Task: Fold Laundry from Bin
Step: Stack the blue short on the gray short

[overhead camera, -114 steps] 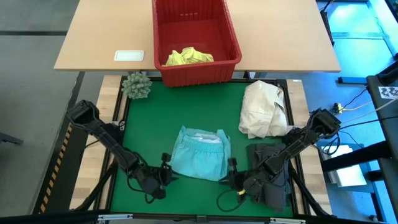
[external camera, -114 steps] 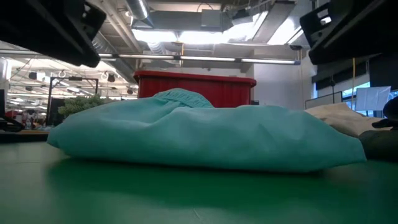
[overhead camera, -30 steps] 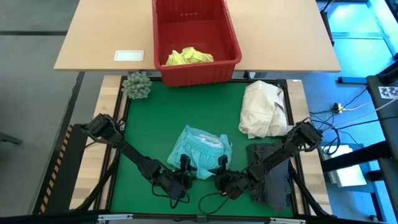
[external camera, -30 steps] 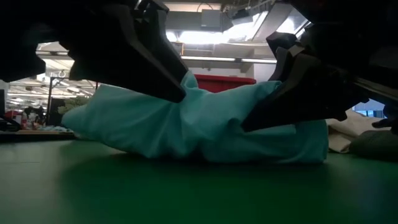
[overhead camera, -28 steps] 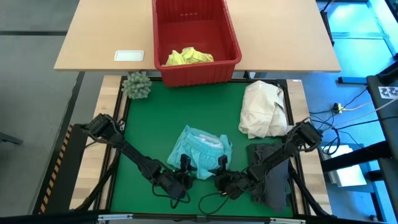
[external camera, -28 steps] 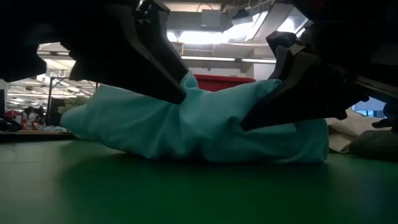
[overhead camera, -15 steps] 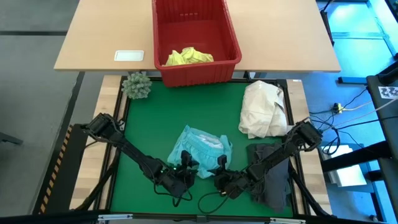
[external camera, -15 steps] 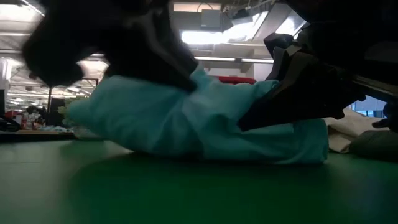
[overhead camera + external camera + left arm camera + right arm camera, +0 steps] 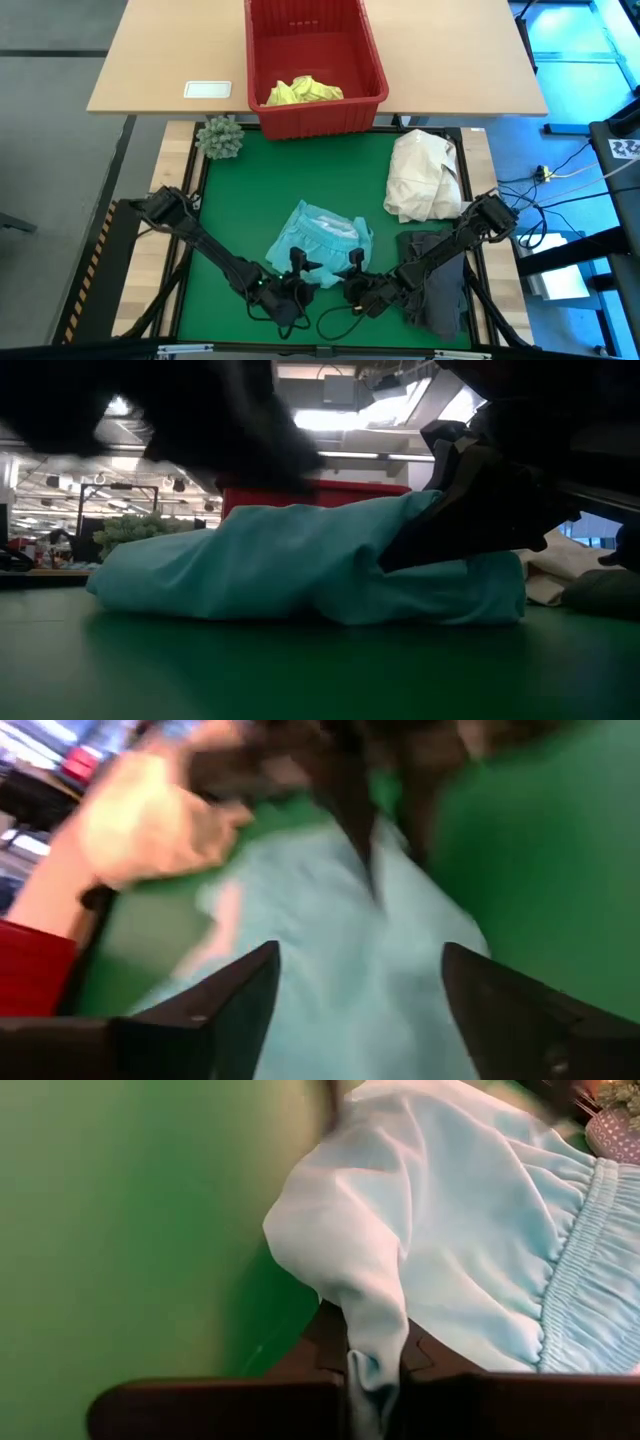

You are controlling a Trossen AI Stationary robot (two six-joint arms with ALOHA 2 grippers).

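The light turquoise garment (image 9: pixel 322 240) lies bunched on the green mat (image 9: pixel 240 200) near the table's front edge. My left gripper (image 9: pixel 297 266) hovers open just above the garment's near left part; in the left wrist view its fingers (image 9: pixel 225 1005) stand wide apart with the cloth (image 9: pixel 330 970) ahead of them, untouched. My right gripper (image 9: pixel 353 268) is shut on the garment's near right part. The red bin (image 9: pixel 370 60) stands on the far table, a yellow garment (image 9: pixel 303 91) in its near end. A dark garment (image 9: pixel 440 285) lies under my right arm. My right gripper pinches a bunched fold at the garment's near right edge (image 9: pixel 368 1325) between its two fingers. It comes from the table's right side, slanting downward. The pinched part (image 9: pixel 425 525) is held slightly raised, while the remaining cloth lies slack on the mat.
A cream-white cloth bundle (image 9: pixel 425 175) lies at the mat's far right. A small green spiky ball (image 9: pixel 220 137) sits at the mat's far left corner, and a white card (image 9: pixel 207 89) lies on the wooden table. Bare mat shows left of the garment and beyond it.
My left gripper has let go of the garment's near left part and risen off it. That part of the cloth has dropped and now lies lower and more spread out. The right part stays raised in my right gripper.
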